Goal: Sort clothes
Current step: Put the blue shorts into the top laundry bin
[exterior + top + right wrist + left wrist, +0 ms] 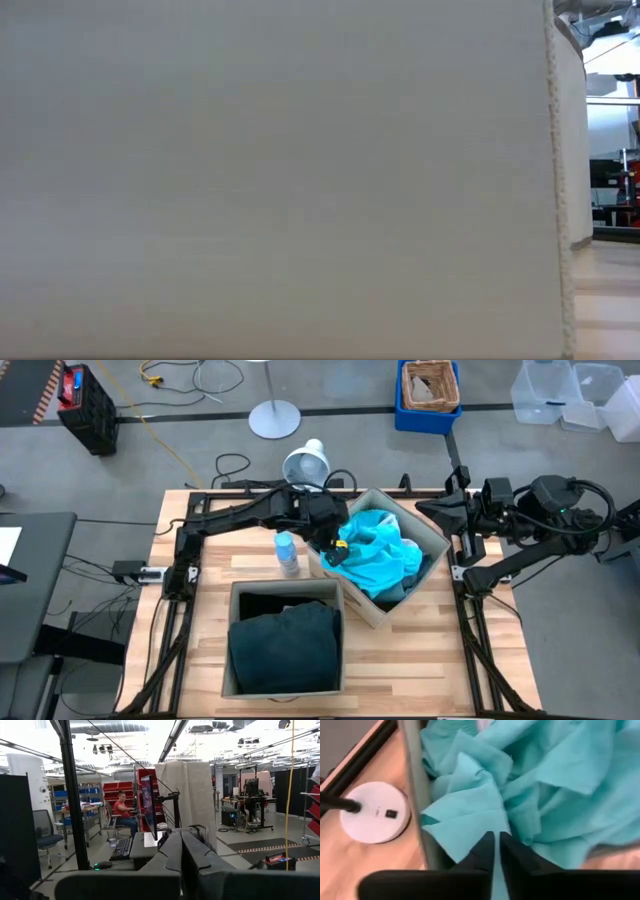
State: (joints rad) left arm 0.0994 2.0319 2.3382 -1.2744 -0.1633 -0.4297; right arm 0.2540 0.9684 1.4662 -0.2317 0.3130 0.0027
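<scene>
The bright turquoise garment (pixel 385 555) lies bunched in the far beige box (pixel 430 530). The dark green garment (pixel 285 650) fills the near beige box (pixel 232 640), with a black strip (pixel 275 602) showing at its far side. I cannot make out the pale blue garment. My left gripper (pixel 338 552) reaches over the far box's left wall and is shut on the turquoise garment (pixel 560 785). My right gripper (pixel 440 510) is shut and empty (pixel 181 834), held above the table's far right edge. My left gripper pinches a bunched fold of the turquoise garment (pixel 492 822) between its two fingertips (pixel 485 852), just inside the box's left wall (pixel 417 805). The creases of the cloth run together at the fingertips. The rest of the garment lies in the box.
A clear water bottle (pixel 287 552) stands between the two boxes. A white lamp (pixel 305 460) stands at the table's far edge, its round base (pixel 375 812) beside the far box. The near box's wall (pixel 280 180) fills the low view.
</scene>
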